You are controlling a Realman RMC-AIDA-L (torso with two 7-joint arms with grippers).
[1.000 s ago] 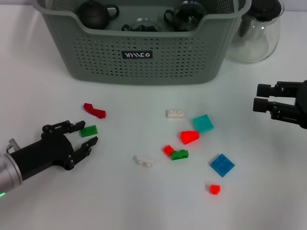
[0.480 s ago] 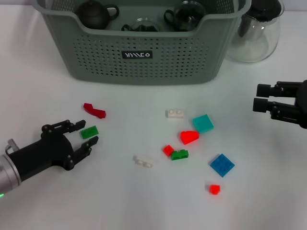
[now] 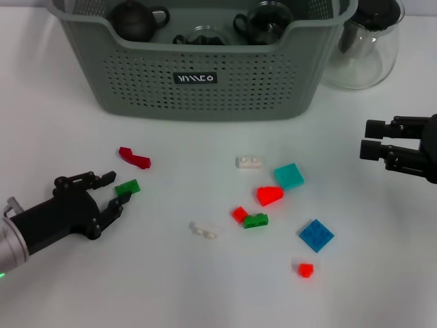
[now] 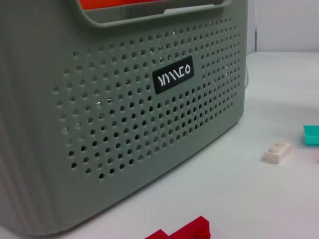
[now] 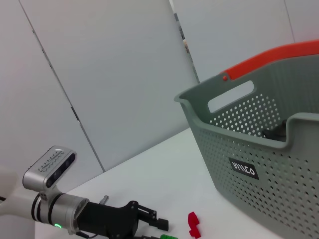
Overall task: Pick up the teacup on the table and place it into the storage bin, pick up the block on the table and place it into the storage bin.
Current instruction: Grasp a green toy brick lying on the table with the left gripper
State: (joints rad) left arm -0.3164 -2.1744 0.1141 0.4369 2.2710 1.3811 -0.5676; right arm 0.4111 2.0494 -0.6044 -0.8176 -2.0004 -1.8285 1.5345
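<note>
**Operator:** How far along are we?

**Spotter:** You're past the teacup part, by the look of it. Dark tea things sit inside the storage bin [image 3: 205,75] and no cup is left on the table [image 3: 205,287]. The blocks are what remains, and none shows inside the bin.

**Operator:** Where's the left gripper?

**Spotter:** Your left gripper [image 3: 109,195] is low on the table, well in front of the bin, with its claw part open beside the green block [image 3: 127,187]. I'd judge that block has yet to be carried up and over the bin's front wall.

**Operator:** And the right?

**Spotter:** Your right gripper [image 3: 372,140] hangs off to the right, beside the glass pitcher [image 3: 362,48], holding nothing; I cannot tell how its claw stands. Plenty of blocks are loose: a dark red block [image 3: 134,158], a white block [image 3: 249,162], a teal block [image 3: 289,175], a blue block [image 3: 316,234] and several more.
</note>
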